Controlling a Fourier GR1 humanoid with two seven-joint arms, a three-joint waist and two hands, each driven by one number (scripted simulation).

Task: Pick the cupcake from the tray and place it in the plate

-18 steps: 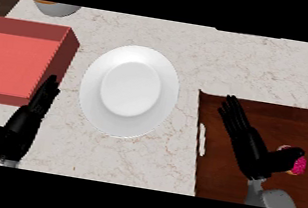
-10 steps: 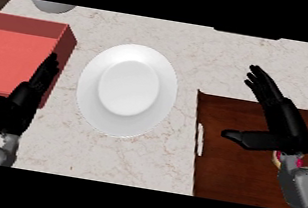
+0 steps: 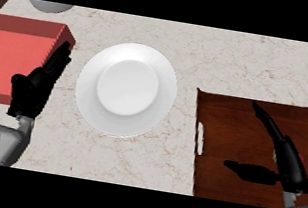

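Cupcake on the wooden tray (image 3: 222, 137), mostly hidden by the right hand (image 3: 289, 158); only brown tray surface, bits of the cupcake's edges and the hand's black thumb show; tray's lower edge is cut off by the black band, white handle slots show on its left and right sides. Right hand seen edge-on over the tray's right half, fingers straight and extended toward the far rim, thumb pointing left; nothing seen gripped in it; grey forearm barely enters at the lower right corner. White plate (image 3: 126, 89) sits on the marble counter (image 3: 239, 59) between the tray and a red box (image 3: 7, 60), nothing on it; plate just beside the tray, apart from it. Left hand (image 3: 34, 88) rests at the left, against the red box's right edge, fingers straight and pointing up the view, holding nothing; grey forearm comes in from the lower left. Red box cut off at the left edge. Grey rounded object (image 3: 50, 6) at the top left, mostly cut off; cannot tell what it is.
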